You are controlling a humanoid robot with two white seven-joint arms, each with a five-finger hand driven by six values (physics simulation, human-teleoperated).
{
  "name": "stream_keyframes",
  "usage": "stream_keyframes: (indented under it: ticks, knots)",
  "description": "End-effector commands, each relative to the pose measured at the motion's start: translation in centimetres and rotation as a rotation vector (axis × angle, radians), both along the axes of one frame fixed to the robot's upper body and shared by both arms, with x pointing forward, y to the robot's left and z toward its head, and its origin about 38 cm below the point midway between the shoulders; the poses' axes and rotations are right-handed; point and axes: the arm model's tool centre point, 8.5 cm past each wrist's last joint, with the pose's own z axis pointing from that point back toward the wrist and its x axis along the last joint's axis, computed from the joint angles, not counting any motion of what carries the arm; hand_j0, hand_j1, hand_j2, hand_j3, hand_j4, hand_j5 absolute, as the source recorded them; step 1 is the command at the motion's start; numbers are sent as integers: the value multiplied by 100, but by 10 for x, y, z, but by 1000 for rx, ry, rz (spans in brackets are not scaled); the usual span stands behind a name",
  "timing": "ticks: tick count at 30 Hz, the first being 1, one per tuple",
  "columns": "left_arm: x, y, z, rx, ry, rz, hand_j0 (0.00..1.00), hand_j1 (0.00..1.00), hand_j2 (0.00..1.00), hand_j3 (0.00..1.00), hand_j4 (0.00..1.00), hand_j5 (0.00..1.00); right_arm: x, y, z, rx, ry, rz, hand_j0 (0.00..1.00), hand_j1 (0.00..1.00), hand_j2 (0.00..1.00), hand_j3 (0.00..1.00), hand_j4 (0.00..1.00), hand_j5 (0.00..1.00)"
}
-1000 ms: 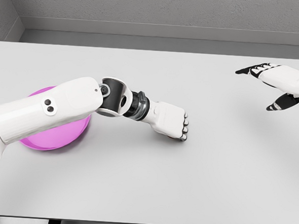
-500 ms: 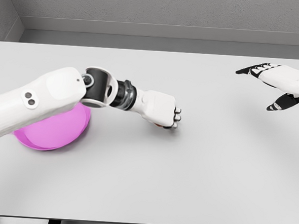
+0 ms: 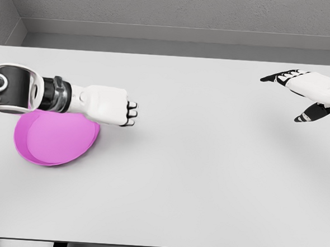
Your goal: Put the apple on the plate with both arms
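The pink plate (image 3: 52, 142) lies on the table at the left. My left hand (image 3: 127, 113) hovers just past the plate's upper right rim, its fingers curled into a closed fist with the knuckles facing right. No apple shows anywhere on the table; it is hidden inside that fist. The left forearm crosses above the plate's back edge. Far off at the right edge, my right hand (image 3: 290, 97) is held above the table with its dark fingers spread and nothing in it.
The grey table (image 3: 195, 181) fills the view, with its front edge at the bottom and a grey wall behind it. Nothing else stands on it.
My left arm has swung left, carrying the closed fist from the table's middle to the plate's right rim. The right hand has not moved.
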Motion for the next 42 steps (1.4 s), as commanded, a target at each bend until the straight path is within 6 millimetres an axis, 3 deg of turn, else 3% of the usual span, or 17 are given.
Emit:
stream_keyframes:
  ticks: [1,9,15,16,17,18,25,34,38,42]
  knots:
    - [-1,37,17,16,-36,71,13,13,13,13,13,13,0,-1,0,0,0,-1,100,100,100,100,100,100]
    - [-9,80,10,117,-16,175,13,13,13,13,13,13,0,-1,0,0,0,-1,100,100,100,100,100,100]
    - [-13,79,7,115,-8,167,20,20,20,20,20,20,0,-1,0,0,0,-1,100,100,100,100,100,100]
    - [-13,79,6,122,-8,169,39,39,39,39,39,39,0,-1,0,0,0,-1,100,100,100,100,100,100]
    - [-13,81,5,149,-4,182,94,94,94,94,94,94,0,-1,0,0,0,-1,100,100,100,100,100,100]
    - [-13,82,4,154,-2,184,100,100,100,100,100,100,0,-1,0,0,0,-1,100,100,100,100,100,100]
    - [-12,80,6,143,-3,183,100,100,100,100,100,100,0,-1,0,0,0,-1,100,100,100,100,100,100]
    - [-19,65,31,-247,290,223,100,100,100,100,100,100,0,-1,0,0,1,-3,100,100,100,100,100,100]
    - [-9,78,17,-381,431,315,100,100,100,100,100,100,0,-1,0,0,1,-3,100,100,100,100,100,100]
    - [-4,92,11,-419,457,370,100,100,100,100,100,100,0,-1,0,0,1,-3,100,100,100,100,100,100]
